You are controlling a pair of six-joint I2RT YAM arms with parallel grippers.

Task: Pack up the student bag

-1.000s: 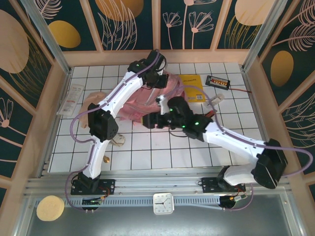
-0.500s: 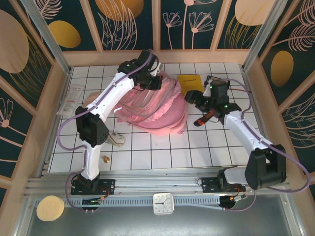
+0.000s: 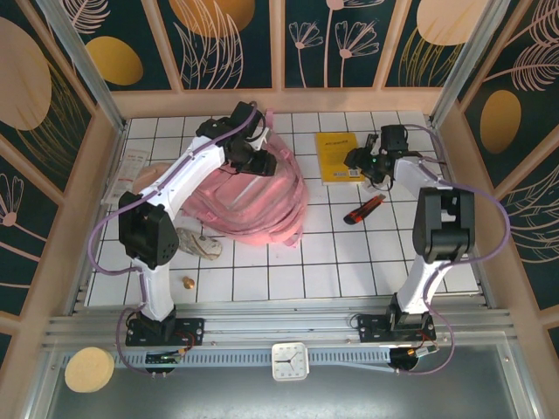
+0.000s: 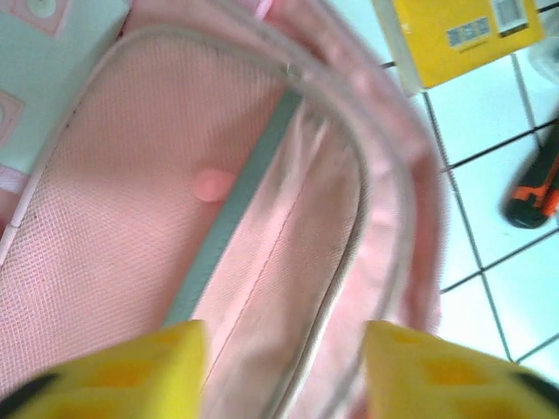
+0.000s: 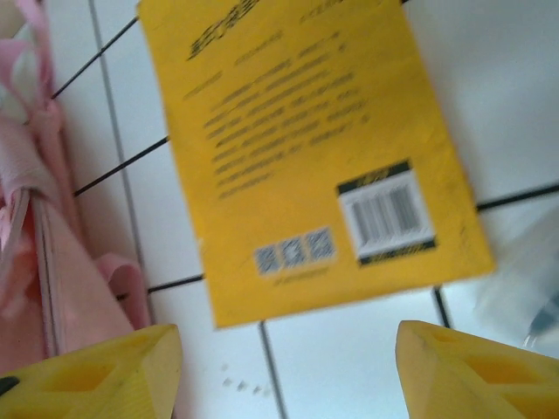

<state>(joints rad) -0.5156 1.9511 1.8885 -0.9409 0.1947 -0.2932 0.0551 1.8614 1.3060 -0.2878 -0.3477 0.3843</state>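
The student bag [image 3: 253,205], a big pale pink backpack, lies at the middle left of the tiled table with its mouth toward the back. My left gripper [image 3: 262,162] hovers open over that mouth. In the left wrist view the bag's pink lining [image 4: 131,218] and grey-edged rim [image 4: 384,175] run between the yellow fingers [image 4: 113,375]. My right gripper [image 3: 359,161] is open just above the table at the near right edge of a yellow book [image 3: 335,155]. The right wrist view shows the book's back cover [image 5: 306,148] with its barcode, ahead of the gripper [image 5: 288,375].
An orange and black utility knife [image 3: 365,209] lies on the tiles right of the bag. A white packet [image 3: 131,175] and a beige item [image 3: 159,182] sit at the left. A small brown piece [image 3: 187,282] lies near the front. Wooden walls enclose the table.
My right arm has swung from the bag's front over to the yellow book at the back right. The bag has shifted left. My left gripper has moved left with it.
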